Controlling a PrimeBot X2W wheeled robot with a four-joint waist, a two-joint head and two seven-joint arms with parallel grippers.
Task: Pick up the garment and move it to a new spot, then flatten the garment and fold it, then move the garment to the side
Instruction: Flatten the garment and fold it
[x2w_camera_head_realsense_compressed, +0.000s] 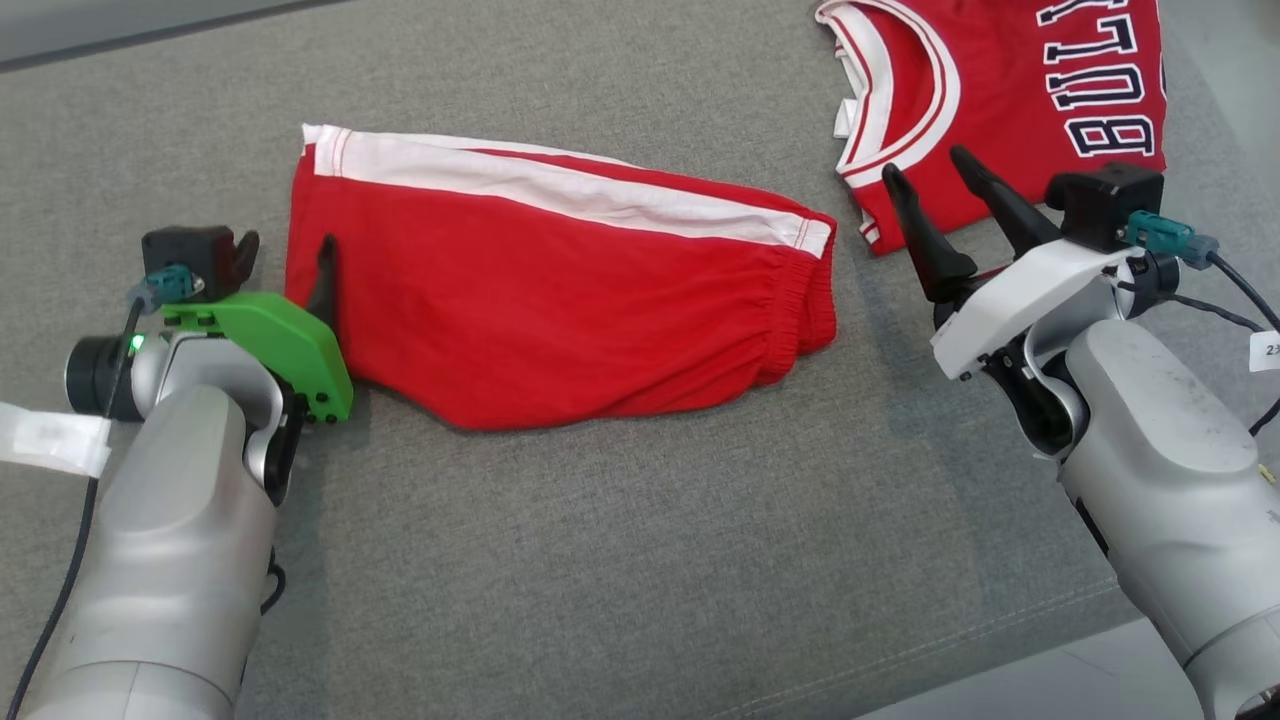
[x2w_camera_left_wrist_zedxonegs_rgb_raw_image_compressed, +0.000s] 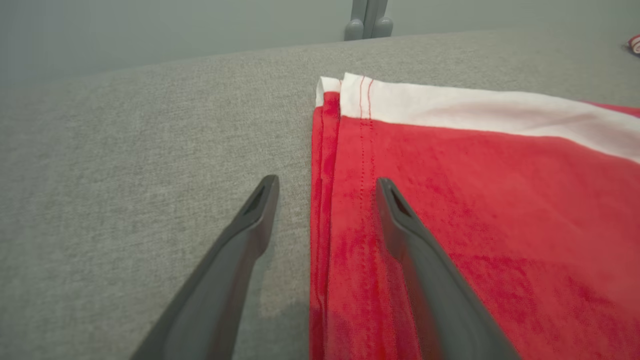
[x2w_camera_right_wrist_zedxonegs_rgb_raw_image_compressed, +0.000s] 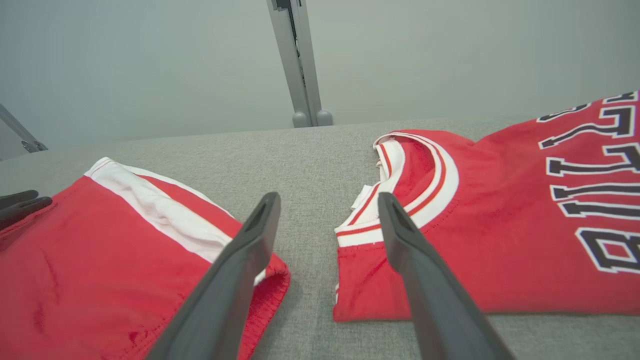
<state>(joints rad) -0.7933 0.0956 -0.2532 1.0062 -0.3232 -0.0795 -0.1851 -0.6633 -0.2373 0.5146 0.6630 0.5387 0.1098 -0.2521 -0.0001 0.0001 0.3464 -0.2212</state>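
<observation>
The left gripper (x2w_camera_head_realsense_compressed: 285, 262) is wide open and holds nothing. The folded red shorts (x2w_camera_head_realsense_compressed: 560, 300) lie flat just to its right, with their edge right in its open gap. The right gripper (x2w_camera_head_realsense_compressed: 926, 168) is open and empty too. The shorts are on its left and a red jersey (x2w_camera_head_realsense_compressed: 1000, 90) is on its right, both on the grey cushion (x2w_camera_head_realsense_compressed: 600, 560).
</observation>
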